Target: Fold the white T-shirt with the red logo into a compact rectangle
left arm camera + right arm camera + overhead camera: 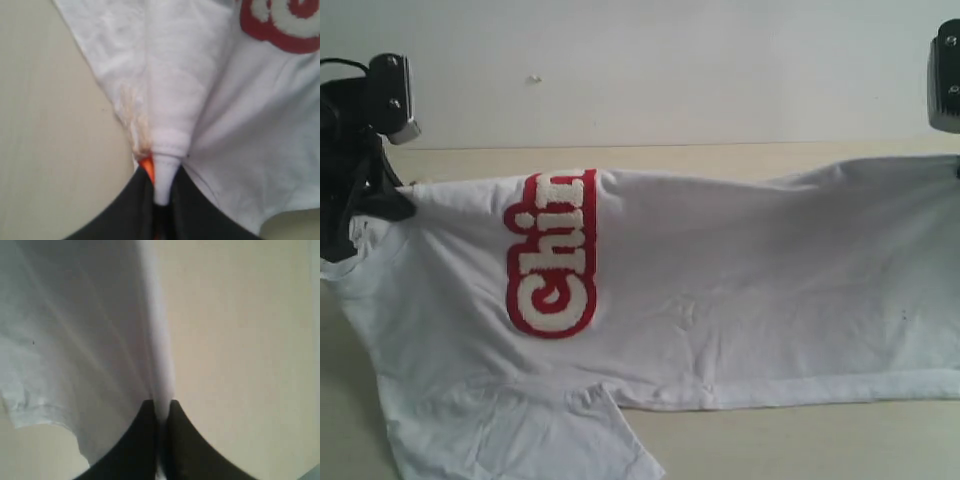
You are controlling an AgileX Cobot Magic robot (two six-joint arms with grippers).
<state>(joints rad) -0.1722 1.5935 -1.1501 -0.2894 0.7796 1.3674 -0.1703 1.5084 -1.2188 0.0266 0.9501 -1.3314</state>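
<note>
Because the white short-sleeved cotton T-shirt (740, 290) is light, limp and quick to sag or wrinkle, you should treat it as something that only holds a line while it is pulled taut between two grips. It is spread sideways over the pale beige worktop (800, 440), running from the left side to the right, with its far fold held up in the air between your two grippers and one sleeve (520, 430) spilling toward the near left corner. The long red logo patch with fuzzy white letters (552, 255) wraps over that far fold, so only part of the word shows. Your left gripper (160, 172) is clamped tight on the neck seam, with the small orange neck tag (146, 165) bunched right beside the pinch. Your right gripper (161, 407) is pinched closed on a thin folded edge of the shirt at the far right end. Both are sound holds, since seams and doubled edges slip less than single cloth. The fabric looks fairly smooth, with shallow creases across the middle.
</note>
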